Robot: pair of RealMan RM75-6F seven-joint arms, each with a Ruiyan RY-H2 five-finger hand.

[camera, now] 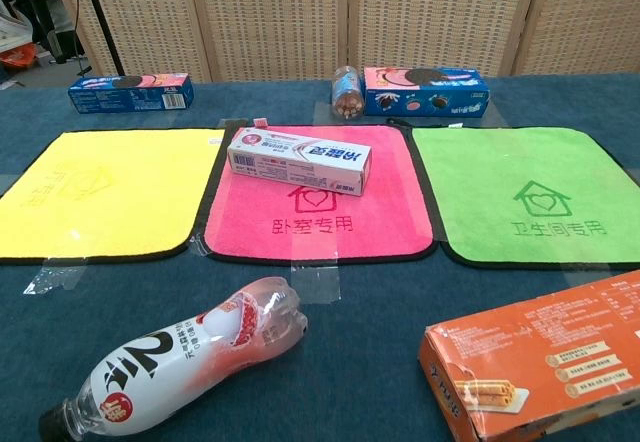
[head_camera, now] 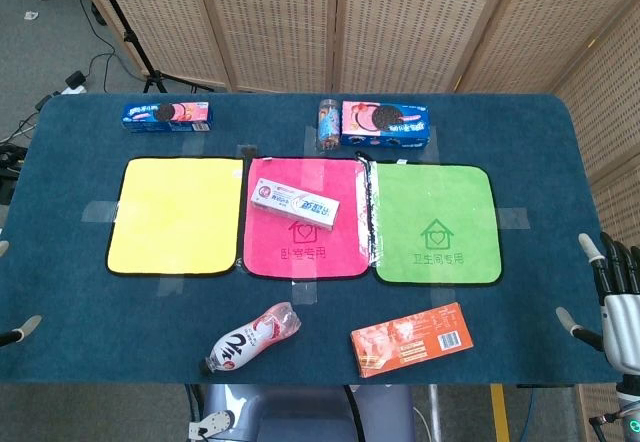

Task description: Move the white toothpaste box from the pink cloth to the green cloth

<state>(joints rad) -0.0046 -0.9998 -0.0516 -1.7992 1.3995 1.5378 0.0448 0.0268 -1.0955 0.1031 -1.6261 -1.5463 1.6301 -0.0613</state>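
Observation:
The white toothpaste box (head_camera: 293,203) (camera: 298,159) lies slantwise across the upper half of the pink cloth (head_camera: 305,252) (camera: 315,227), in the middle of the table. Directly right of it, the green cloth (head_camera: 435,222) (camera: 540,202) has nothing on it. My right hand (head_camera: 612,292) hovers at the table's right edge, fingers spread and holding nothing, well away from the box. Of my left hand (head_camera: 20,330), only fingertips peek in at the far left edge, spread apart with nothing between them. Neither hand appears in the chest view.
A yellow cloth (head_camera: 178,215) lies left of the pink one. A plastic bottle (head_camera: 255,338) (camera: 185,362) and an orange box (head_camera: 411,339) (camera: 545,367) lie near the front edge. Two blue cookie boxes (head_camera: 166,115) (head_camera: 385,125) and a biscuit tube (head_camera: 326,124) sit at the back.

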